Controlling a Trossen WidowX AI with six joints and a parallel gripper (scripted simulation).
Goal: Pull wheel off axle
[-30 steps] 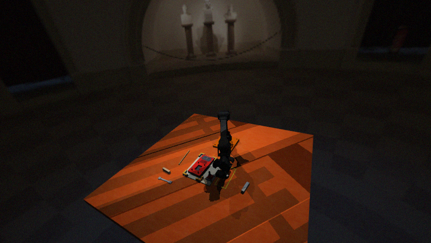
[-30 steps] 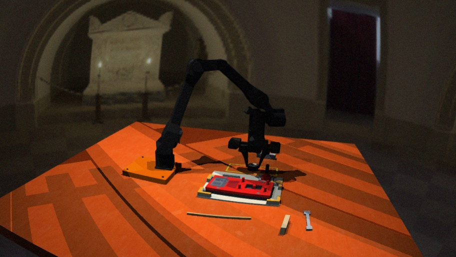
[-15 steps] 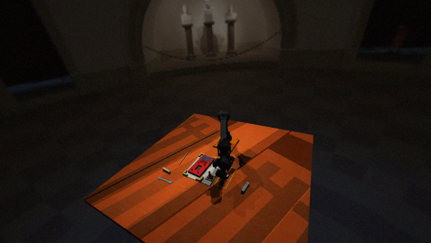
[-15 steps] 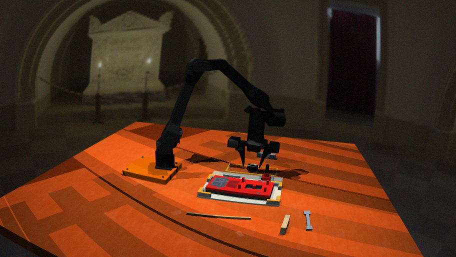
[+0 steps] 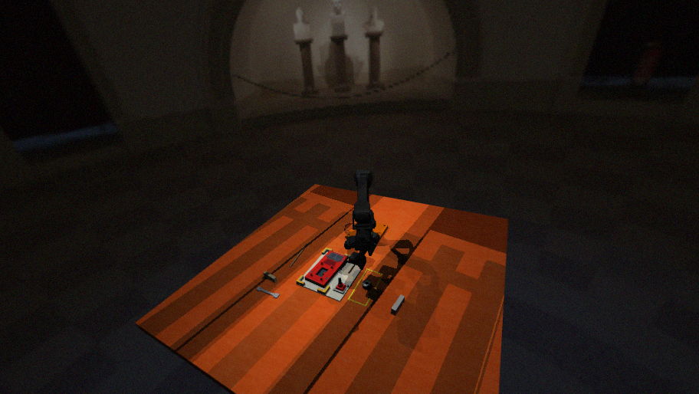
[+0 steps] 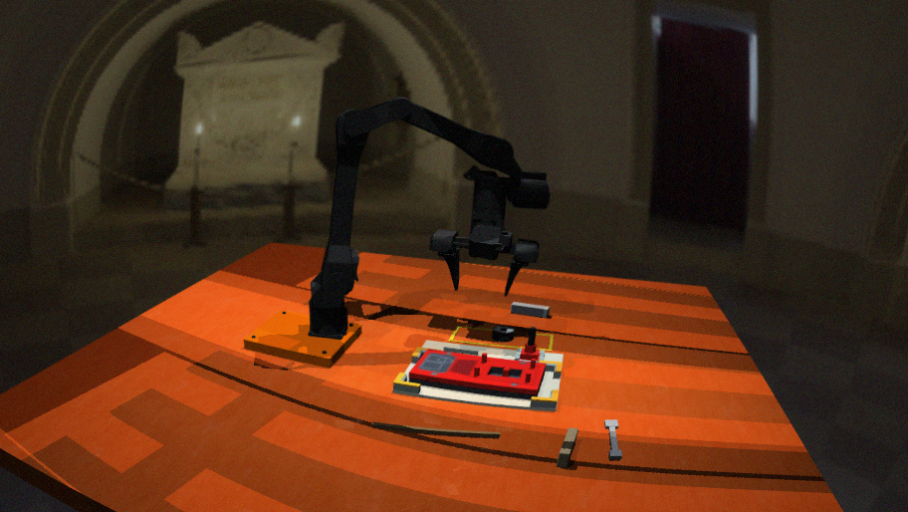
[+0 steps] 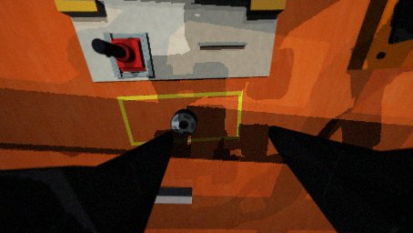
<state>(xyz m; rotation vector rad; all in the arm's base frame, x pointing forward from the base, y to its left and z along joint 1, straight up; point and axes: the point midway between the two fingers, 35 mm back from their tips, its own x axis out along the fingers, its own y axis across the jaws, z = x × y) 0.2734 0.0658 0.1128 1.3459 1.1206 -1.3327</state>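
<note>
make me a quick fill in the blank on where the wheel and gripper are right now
1. The wheel lies inside the ____ outline on the table.
2. The gripper hangs above the wheel with its fingers ____.
3. The upright axle on the red mount carries ____ wheel.

Missing words: yellow; open; no

Red board [image 6: 478, 371]: my landmark, on its grey tray.
Grey block [image 6: 530, 309]: well behind it.
Thin rod [image 6: 435, 431]: in front.
Small wrench [image 6: 612, 438]: front-right.
</note>
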